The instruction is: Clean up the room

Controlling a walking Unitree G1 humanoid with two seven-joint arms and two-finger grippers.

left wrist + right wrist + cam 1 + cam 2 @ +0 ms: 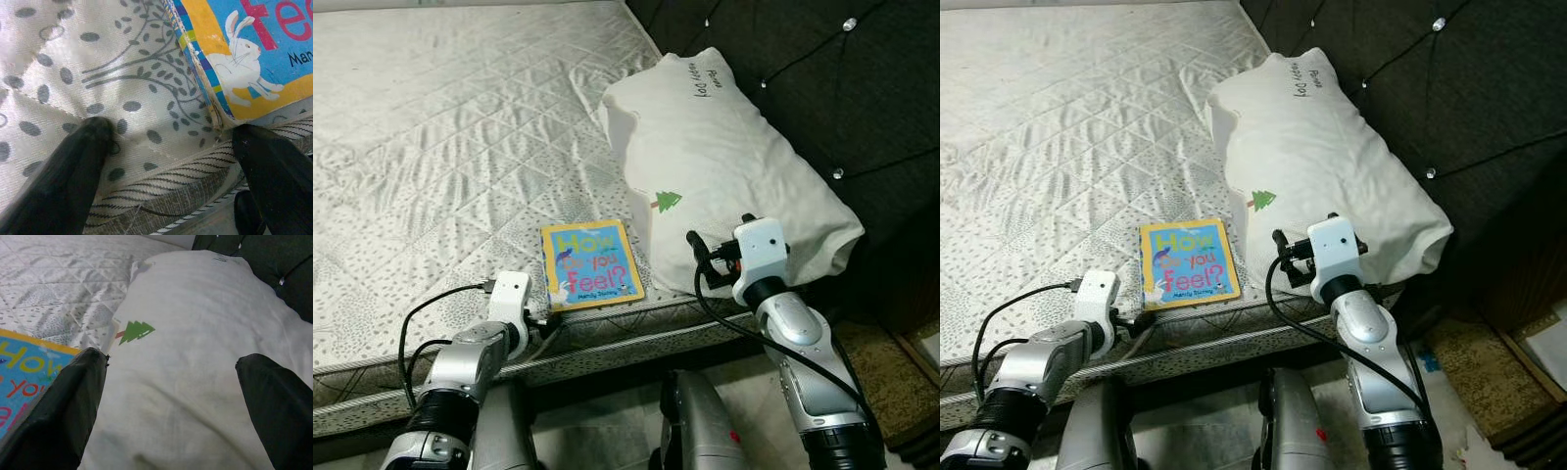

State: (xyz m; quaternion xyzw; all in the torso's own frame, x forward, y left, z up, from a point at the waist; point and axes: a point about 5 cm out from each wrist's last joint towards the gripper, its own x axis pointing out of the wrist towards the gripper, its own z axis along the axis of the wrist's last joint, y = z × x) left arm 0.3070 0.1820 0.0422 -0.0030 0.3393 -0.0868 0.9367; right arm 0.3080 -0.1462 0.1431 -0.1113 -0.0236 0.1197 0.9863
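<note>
A children's board book (592, 264), blue with a yellow border and a white rabbit, lies flat near the mattress's front edge. A white pillow (724, 166) with a small green tree mark lies beside it on the right, against the headboard. My left gripper (171, 131) is open at the mattress edge. One finger (264, 166) is just below the book's near corner (220, 117), and the other rests on the quilted cover. My right gripper (171, 360) is open, with its fingers spread over the pillow's near end (195, 382). Nothing is held.
The quilted mattress (431, 147) stretches far to the left and back. A dark tufted headboard (822, 78) rises behind the pillow. A brown rug (891, 382) lies on the floor at the right. My own body (695, 421) stands close to the bed's front edge.
</note>
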